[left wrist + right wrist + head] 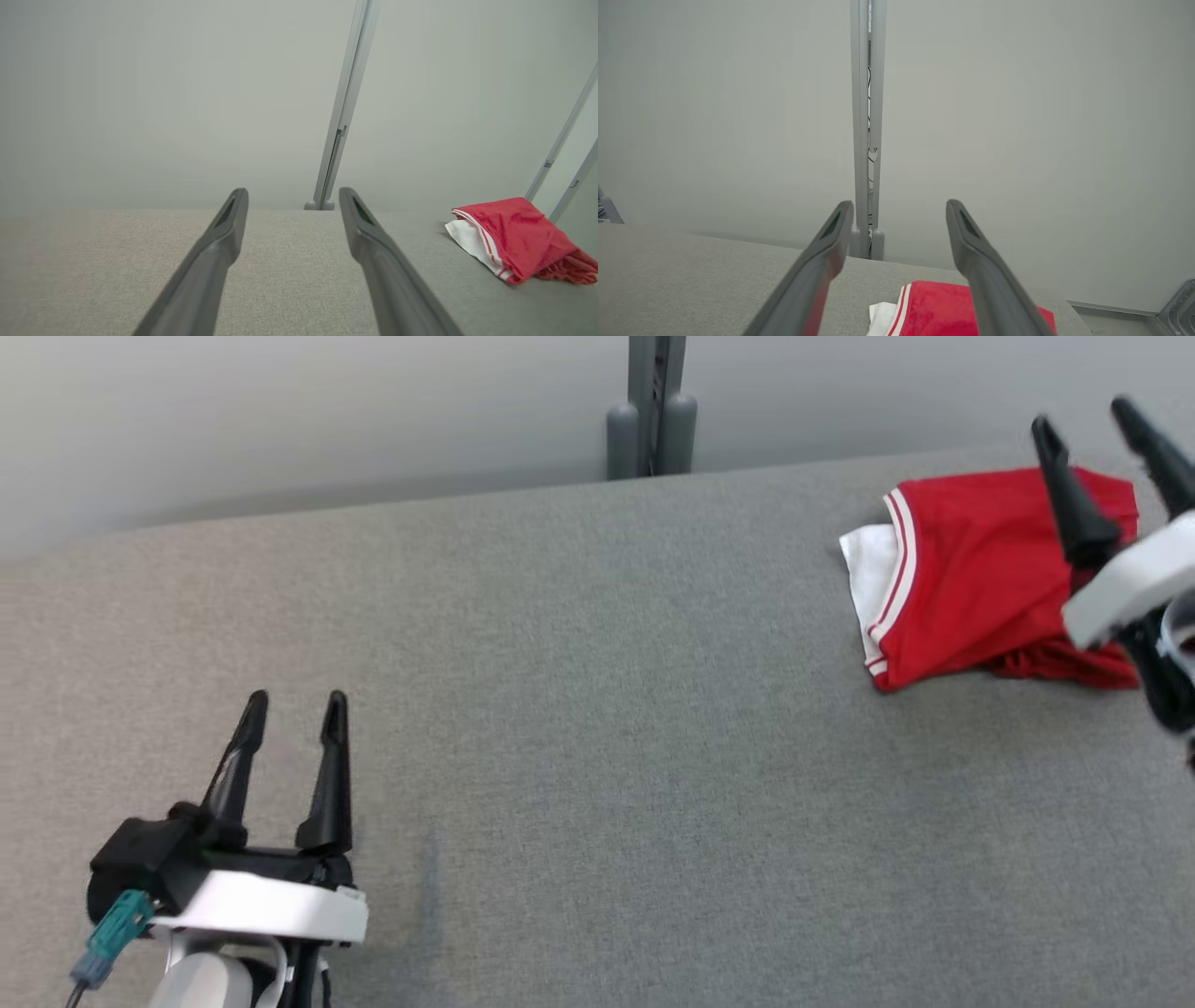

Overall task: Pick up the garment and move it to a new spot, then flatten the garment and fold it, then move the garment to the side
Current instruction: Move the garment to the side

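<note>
Folded-over red garment (971, 579) with white trim, lying at far right of the grey fabric surface (597, 728). Right gripper (1081, 415) above the cloth's right part, fingers spread wide with nothing between them, tips pointing toward the far edge. Left gripper (297, 698) at near left, well apart from the garment, likewise spread wide and empty. Grey post (651, 411) at far edge.
</note>
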You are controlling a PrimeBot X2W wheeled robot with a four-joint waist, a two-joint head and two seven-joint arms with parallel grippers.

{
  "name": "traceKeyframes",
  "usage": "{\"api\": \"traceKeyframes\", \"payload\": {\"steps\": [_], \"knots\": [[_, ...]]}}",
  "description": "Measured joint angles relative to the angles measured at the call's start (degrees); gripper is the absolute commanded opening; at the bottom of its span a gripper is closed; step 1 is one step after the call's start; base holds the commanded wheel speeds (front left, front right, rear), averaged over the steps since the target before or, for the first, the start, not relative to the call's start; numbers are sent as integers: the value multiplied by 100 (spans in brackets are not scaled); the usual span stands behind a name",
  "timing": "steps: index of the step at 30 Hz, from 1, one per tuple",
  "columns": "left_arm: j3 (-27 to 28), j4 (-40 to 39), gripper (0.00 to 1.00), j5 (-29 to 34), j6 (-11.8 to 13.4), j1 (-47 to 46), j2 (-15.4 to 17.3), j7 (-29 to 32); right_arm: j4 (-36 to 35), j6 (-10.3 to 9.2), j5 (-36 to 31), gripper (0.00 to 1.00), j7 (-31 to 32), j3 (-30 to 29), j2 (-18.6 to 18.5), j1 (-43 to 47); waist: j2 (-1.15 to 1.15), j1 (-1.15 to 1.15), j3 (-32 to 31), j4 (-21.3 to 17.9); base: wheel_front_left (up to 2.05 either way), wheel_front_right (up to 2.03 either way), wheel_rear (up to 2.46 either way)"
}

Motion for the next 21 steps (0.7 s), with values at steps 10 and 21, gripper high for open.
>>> {"api": "traceKeyframes", "payload": {"steps": [10, 21], "knots": [[271, -207, 100, -164, 141, 549, -11, -8, -1147, -1, -734, 100, 1, -1314, 421, 2055, 0, 0, -550, 312, 0, 0, 0], [486, -194, 100, 1, 71, 1005, -158, -9, -2092, -1, -1484, 100, 0, -2566, 1088, 3813, 0, 0, -863, 583, 0, 0, 0]]}}
